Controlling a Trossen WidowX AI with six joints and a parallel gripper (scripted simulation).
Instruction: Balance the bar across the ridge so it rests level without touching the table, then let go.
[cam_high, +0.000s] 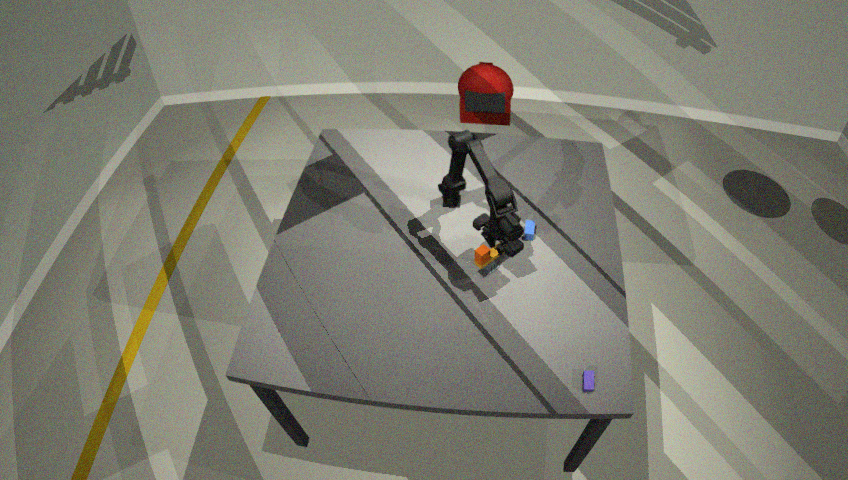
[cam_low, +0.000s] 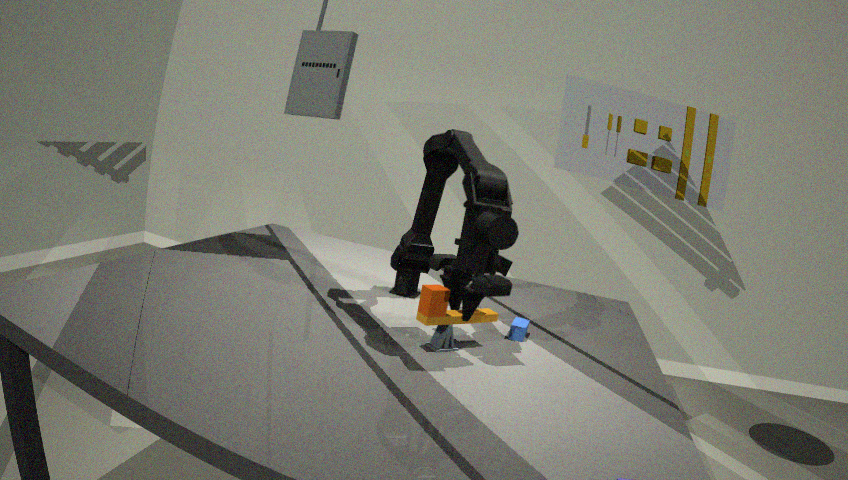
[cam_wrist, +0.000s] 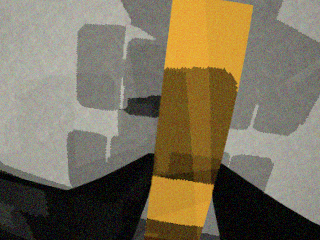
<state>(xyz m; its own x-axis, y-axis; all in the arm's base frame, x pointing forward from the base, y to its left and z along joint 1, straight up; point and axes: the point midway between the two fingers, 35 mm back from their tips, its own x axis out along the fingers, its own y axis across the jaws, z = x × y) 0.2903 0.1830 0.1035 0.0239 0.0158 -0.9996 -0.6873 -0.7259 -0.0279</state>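
Note:
The yellow-orange bar (cam_high: 493, 253) (cam_low: 486, 317) (cam_wrist: 210, 45) is off the table and looks about level in the exterior view. An orange block (cam_high: 482, 254) (cam_low: 433, 301) stands on its left end. The grey ridge (cam_low: 442, 339) (cam_high: 490, 266) stands on the table under the bar, nearer the orange block's end. The bar's underside is at or just above the ridge top; I cannot tell whether they touch. My gripper (cam_high: 501, 248) (cam_low: 462, 313) (cam_wrist: 184, 165) is shut on the bar, right of the ridge in the exterior view. The fingers hide part of the bar.
A blue block (cam_high: 529, 230) (cam_low: 519, 329) stands on the table (cam_high: 357, 297) (cam_low: 208, 333), beyond the bar's right end. A purple block (cam_high: 588, 380) lies near the table's front right corner in the top view. Shadow bands cross the table top.

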